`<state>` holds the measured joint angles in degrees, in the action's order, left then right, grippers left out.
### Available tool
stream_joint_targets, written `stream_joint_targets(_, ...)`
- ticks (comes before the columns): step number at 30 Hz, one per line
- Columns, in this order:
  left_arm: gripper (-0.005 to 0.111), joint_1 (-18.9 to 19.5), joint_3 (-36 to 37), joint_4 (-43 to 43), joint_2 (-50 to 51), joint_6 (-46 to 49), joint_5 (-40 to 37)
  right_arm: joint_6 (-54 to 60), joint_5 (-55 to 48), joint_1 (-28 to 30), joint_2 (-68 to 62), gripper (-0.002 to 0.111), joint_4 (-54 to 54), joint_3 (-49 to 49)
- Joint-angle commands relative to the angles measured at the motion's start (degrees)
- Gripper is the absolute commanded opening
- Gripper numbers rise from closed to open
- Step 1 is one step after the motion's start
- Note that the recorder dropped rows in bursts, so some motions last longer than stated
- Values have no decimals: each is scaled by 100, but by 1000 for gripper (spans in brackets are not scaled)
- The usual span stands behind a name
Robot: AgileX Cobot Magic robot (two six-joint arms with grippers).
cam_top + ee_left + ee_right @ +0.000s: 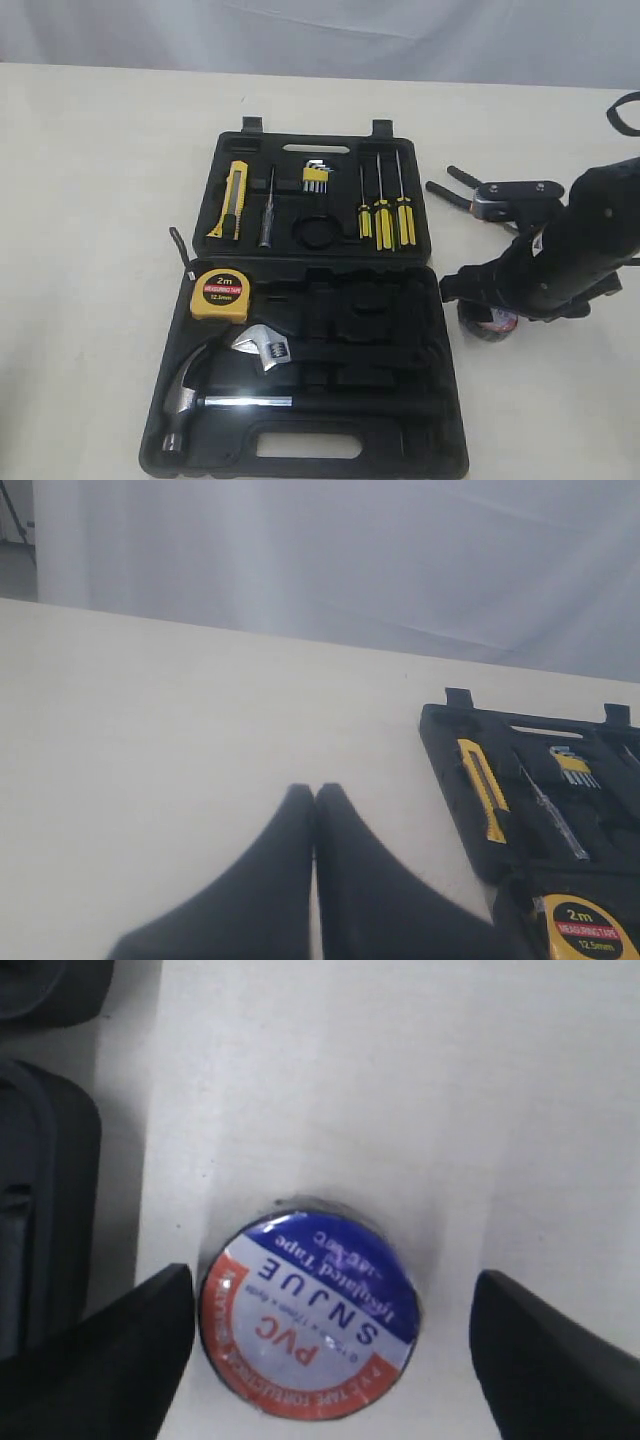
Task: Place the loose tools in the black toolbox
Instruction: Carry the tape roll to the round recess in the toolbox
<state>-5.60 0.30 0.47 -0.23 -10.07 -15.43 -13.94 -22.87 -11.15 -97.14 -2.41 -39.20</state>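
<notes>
The black toolbox (445, 420) lies open on the table. In its lid sits the yellow-black utility knife (229, 200), and the yellow tape measure (220, 293) rests in the base. The tape roll (308, 1318), with its blue, white and red label, lies flat on the table just right of the box. My right gripper (332, 1278) hangs over it, open, one finger on each side and neither touching the roll. The pliers (470, 195) lie on the table behind the right arm (565, 250). My left gripper (315, 792) is shut and empty above bare table, left of the toolbox (445, 780).
A silver claw hammer (190, 395) and an adjustable wrench (262, 347) lie in the base. Three screwdrivers (382, 220), a hex key set (316, 178) and a dark driver (266, 210) fill lid slots. The toolbox wall (40, 1210) stands close beside the roll.
</notes>
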Motion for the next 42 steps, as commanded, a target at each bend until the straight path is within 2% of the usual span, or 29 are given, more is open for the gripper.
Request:
stream_joint_targets(1, 0, -33, -30, -47, 23, 2, -18, 22, -138, 21, 9, 53, -47, 1)
stream_joint_targets(2, 0, -33, -30, -47, 23, 2, -18, 0, -163, 21, 9, 38, -47, 1)
stream_joint_targets(5, 0, -33, -30, -47, 23, 2, -18, -14, -205, 21, 9, 19, -15, -11)
stream_joint_targets(8, 0, -33, -30, -47, 23, 2, -18, 25, -568, 21, 100, 19, 241, -247)
stream_joint_targets(12, 0, -33, -30, -47, 23, 2, -18, 133, -1867, -165, 441, 19, 542, -997)
stream_joint_targets(21, 0, -33, -30, -47, 23, 2, -18, 169, -2226, -1977, 755, 19, 542, -1552)
stream_joint_targets(24, 0, -33, -30, -47, 23, 2, -18, 120, -2091, -2397, 689, 19, 542, -1723)
stream_joint_targets(36, 0, -33, -30, -47, 23, 2, -18, 14, -2103, -2512, 173, 19, 439, -2896)
stream_joint_targets(42, 0, -33, -30, -47, 23, 2, -18, -29, -2077, -2491, -484, 19, -88, -3556)
